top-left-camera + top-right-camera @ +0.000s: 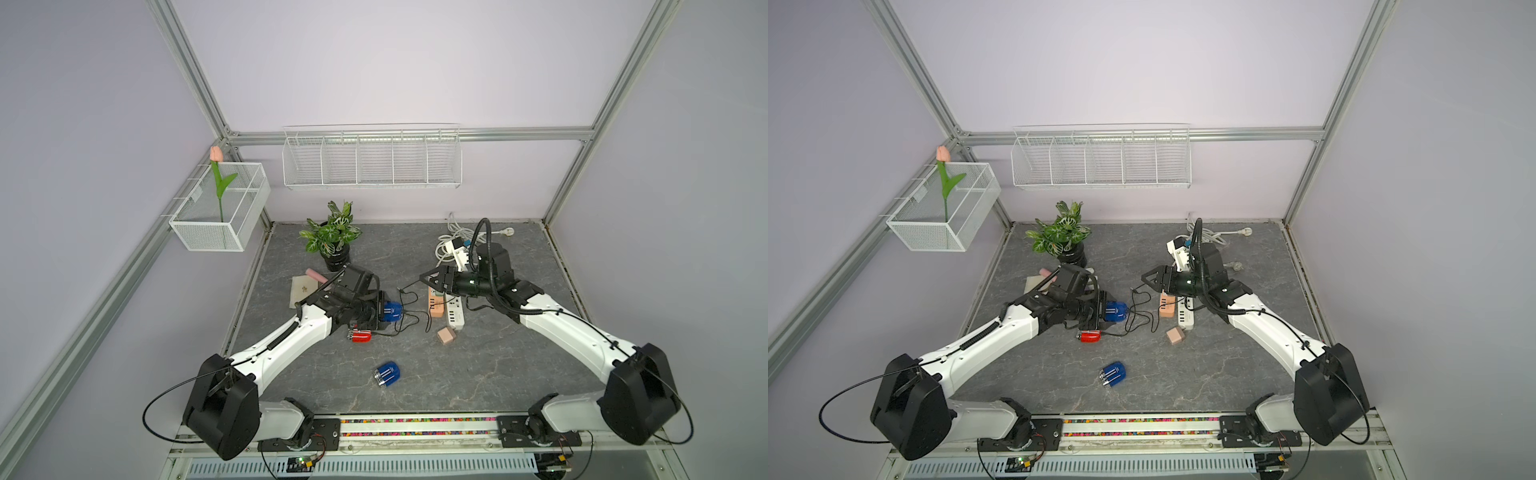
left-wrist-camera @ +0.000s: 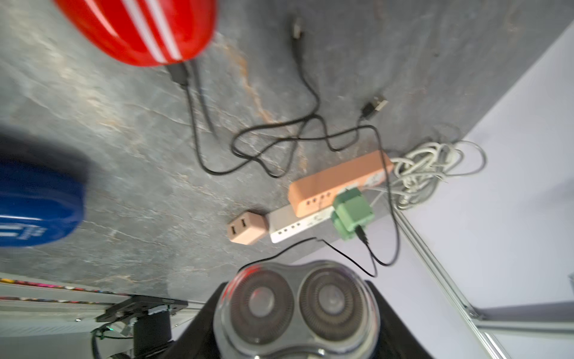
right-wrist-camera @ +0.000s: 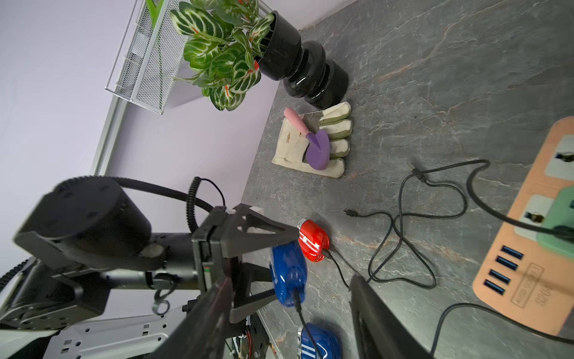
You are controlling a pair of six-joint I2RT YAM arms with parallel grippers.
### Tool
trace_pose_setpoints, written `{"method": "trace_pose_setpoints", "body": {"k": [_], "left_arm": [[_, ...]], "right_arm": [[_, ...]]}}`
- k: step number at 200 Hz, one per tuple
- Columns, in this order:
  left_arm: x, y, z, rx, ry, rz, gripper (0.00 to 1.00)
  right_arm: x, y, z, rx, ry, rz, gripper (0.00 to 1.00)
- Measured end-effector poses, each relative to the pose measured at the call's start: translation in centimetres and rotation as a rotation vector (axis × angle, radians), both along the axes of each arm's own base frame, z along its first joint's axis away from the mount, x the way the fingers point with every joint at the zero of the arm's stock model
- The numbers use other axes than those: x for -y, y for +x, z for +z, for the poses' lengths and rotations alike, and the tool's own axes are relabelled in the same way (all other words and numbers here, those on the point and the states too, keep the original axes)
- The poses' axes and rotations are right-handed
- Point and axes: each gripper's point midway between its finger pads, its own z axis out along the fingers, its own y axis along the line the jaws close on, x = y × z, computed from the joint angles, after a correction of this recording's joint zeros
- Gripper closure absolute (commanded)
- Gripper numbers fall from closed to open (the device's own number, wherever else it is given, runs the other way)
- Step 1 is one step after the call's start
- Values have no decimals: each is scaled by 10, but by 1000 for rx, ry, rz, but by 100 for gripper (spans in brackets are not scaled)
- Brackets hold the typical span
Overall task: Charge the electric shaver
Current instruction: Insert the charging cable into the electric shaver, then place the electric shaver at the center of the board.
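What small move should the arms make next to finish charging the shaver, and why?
Probably the left gripper should lower the blue shaver it holds onto the table and release. A black cable already seems plugged into its end, and the right gripper stands open and empty.

A robot lab cell: aluminium frame [image 1: 519, 134], bare lilac walls [image 1: 395, 62], mounting rail [image 1: 415, 428] (potted plant [image 1: 332, 232] aside).

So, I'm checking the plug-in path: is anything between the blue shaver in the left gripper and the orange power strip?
Nothing solid. Only loose black cables lie between the held blue shaver and the orange power strip; the red shaver sits off to one side.
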Motion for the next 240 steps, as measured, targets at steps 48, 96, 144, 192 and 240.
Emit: {"method": "trace_pose_setpoints", "body": {"k": [48,96,144,192,240], "left_arm": [[-6,-43,-46,-102,111,-66,100],[-10,-53,-66,-147,179,-82,100],[-19,-55,-93,-186,261,-67,92],[-19,-52,-101,-196,285,-64,60],[-18,-50,-101,-194,284,-64,29]], "right_arm": [[7,-8,-7,-17,-52,10,38],[9,-14,-19,-49,-75,15,38],[10,-19,-29,-74,-78,30,38],[10,-21,-28,-71,-74,33,38],[10,-21,-28,-69,-73,33,38]]}}
